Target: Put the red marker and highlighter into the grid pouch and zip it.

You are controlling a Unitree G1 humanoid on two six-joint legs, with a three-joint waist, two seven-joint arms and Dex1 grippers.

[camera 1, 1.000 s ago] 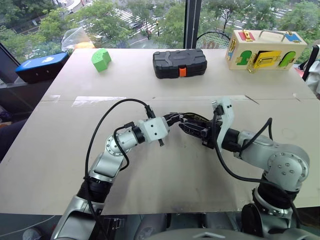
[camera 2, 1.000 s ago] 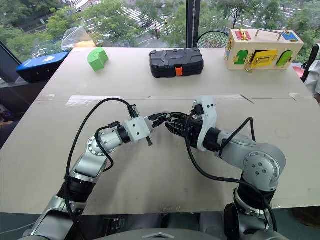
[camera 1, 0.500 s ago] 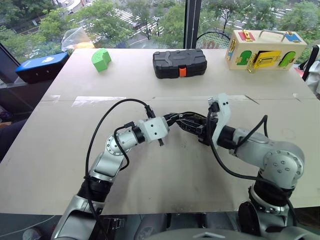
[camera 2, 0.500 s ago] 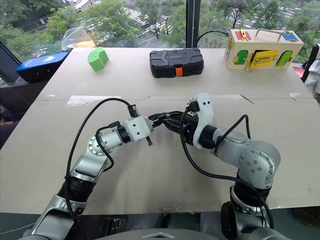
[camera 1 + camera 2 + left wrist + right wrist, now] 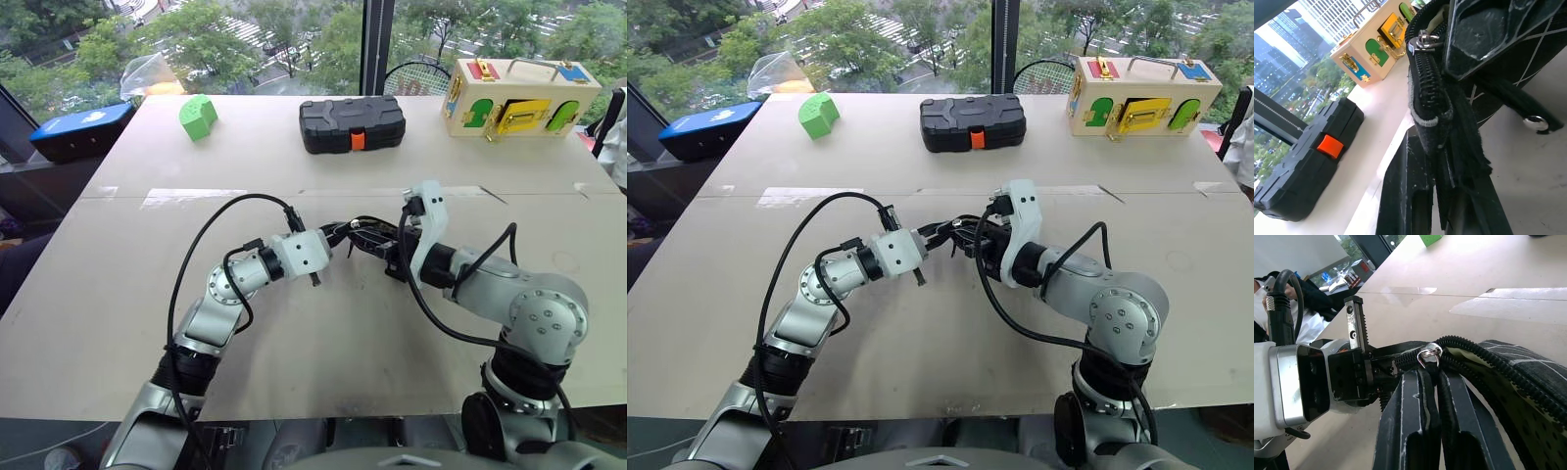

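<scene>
The grid pouch [image 5: 1528, 382], black with thin white lines, hangs just above mid-table between my two grippers. My left gripper [image 5: 338, 235] is shut on the fabric end of the pouch [image 5: 1528, 54], beside the zipper track. My right gripper [image 5: 1431, 374] comes in from the right and is shut on the zipper pull just below the silver slider [image 5: 1429, 354]. In the left wrist view the slider [image 5: 1422, 39] sits near the pinched end, with a right finger [image 5: 1484, 34] right beside it. The red marker and the highlighter are hidden.
A black hard case with an orange latch [image 5: 352, 123] lies at the back centre. A green block [image 5: 198, 116] sits back left and a wooden lock box [image 5: 517, 96] back right. A blue box [image 5: 83, 129] rests off the table's left edge.
My right gripper's fingers have closed on the zipper pull. The left gripper has kept its hold and place.
</scene>
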